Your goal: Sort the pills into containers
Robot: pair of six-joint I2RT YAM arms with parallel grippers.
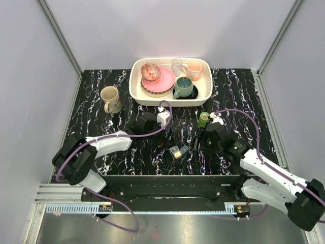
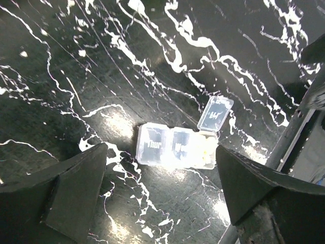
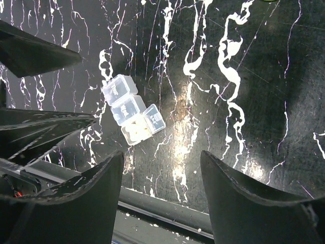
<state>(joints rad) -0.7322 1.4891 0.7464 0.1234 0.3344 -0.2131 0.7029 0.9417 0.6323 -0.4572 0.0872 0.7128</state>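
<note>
The containers (image 1: 179,151) are a short clear strip of three compartments lying on the black marbled table near its front edge. In the left wrist view the strip (image 2: 167,146) has its right end lid (image 2: 216,114) flipped open, with pale yellowish pills (image 2: 205,150) inside that compartment. The right wrist view shows the strip (image 3: 127,104) with the pills (image 3: 136,132) in the open end. My left gripper (image 2: 162,203) is open and empty above the table just short of the strip. My right gripper (image 3: 162,201) is open and empty, the strip to its left.
A small green bottle (image 1: 203,119) stands beside the right wrist. A white tray (image 1: 136,91) at the back holds plates, a glass and mugs. A beige mug (image 1: 110,99) stands at the back left. The table's front rail (image 3: 167,211) lies just below the right fingers.
</note>
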